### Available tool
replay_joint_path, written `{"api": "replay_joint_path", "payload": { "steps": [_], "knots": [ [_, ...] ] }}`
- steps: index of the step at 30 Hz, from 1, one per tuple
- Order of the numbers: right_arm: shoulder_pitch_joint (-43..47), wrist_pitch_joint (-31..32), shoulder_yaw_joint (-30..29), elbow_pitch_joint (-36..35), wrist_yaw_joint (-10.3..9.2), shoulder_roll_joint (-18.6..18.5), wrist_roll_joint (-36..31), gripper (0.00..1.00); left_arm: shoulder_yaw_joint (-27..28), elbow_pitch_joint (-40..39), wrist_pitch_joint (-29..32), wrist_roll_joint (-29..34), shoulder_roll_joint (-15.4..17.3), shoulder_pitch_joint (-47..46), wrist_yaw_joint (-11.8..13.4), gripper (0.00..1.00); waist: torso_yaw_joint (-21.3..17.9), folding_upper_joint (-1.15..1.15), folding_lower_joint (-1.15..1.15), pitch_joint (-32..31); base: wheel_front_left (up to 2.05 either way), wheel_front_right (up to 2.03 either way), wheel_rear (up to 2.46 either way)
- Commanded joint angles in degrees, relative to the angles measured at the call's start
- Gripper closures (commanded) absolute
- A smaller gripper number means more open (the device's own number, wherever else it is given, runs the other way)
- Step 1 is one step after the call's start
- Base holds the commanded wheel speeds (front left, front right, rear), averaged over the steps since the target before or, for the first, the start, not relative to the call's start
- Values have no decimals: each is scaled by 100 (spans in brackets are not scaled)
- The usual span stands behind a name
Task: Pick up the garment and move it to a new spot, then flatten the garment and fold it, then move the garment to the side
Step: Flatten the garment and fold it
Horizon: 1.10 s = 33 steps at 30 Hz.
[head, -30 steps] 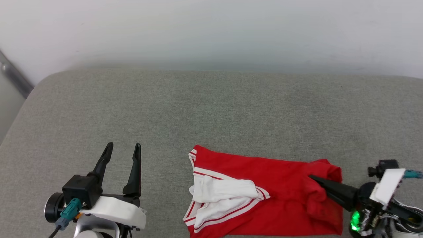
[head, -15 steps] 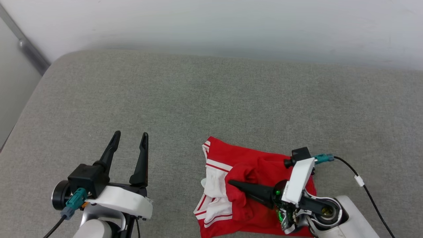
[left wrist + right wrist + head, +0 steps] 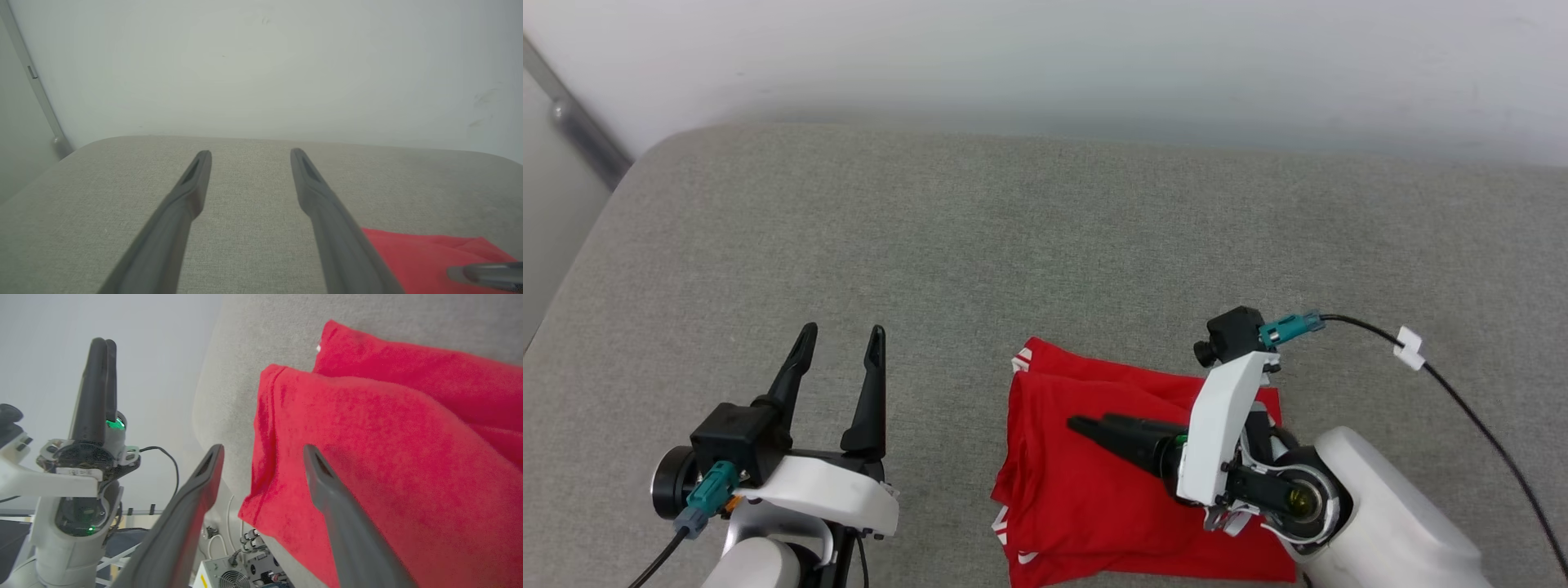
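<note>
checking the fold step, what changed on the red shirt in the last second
The right gripper carried the right edge of the garment leftward over its other half, folding it, then its fingers opened and let go. The left gripper stayed open; the garment stayed on the grey cushion.

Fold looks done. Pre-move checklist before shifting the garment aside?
1. Right gripper open, nothing pinched: ok.
2. Left gripper open, apart from the garment: ok.
3. Garment folded, lying on the grey cushion: ok.
4. Fold edges aligned: not ok, lower layer pokes out at the far corner.
5. Garment's near edge fully on the cushion: cannot tell, cut off in the head view.
</note>
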Motion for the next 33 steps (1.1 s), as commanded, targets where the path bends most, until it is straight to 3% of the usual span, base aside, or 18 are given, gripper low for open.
{"api": "replay_joint_path", "payload": {
  "steps": [1, 7, 16, 24, 33],
  "knots": [
    [-156, -270, 216, -177, 0, -246, -454, 0, 5, 22, -40, -21, -4, -6, -3, 0, -55, 0, 0, -32, 0, 0, 0],
    [-200, -1264, 254, -188, 0, -870, -1889, 0, 43, 72, -74, -67, -10, 60, 31, 0, -208, 0, 0, -140, 0, 0, 0],
    [609, -2622, -1312, -249, 0, -1294, -3692, 0, 171, 169, -154, -128, 34, 244, 83, 0, -460, 0, 0, -394, 0, 0, 0],
    [1769, -3293, -2810, -1618, -1, -794, -4961, 0, 242, 311, -203, -173, 45, 428, 71, 0, -609, 0, 0, -627, 0, 0, 0],
    [2782, -3172, -3253, -2937, -1, -176, -5556, 0, 214, 482, -232, -127, 70, 619, 103, 0, -682, 0, 0, -779, 0, 0, 0]
  ]
}}
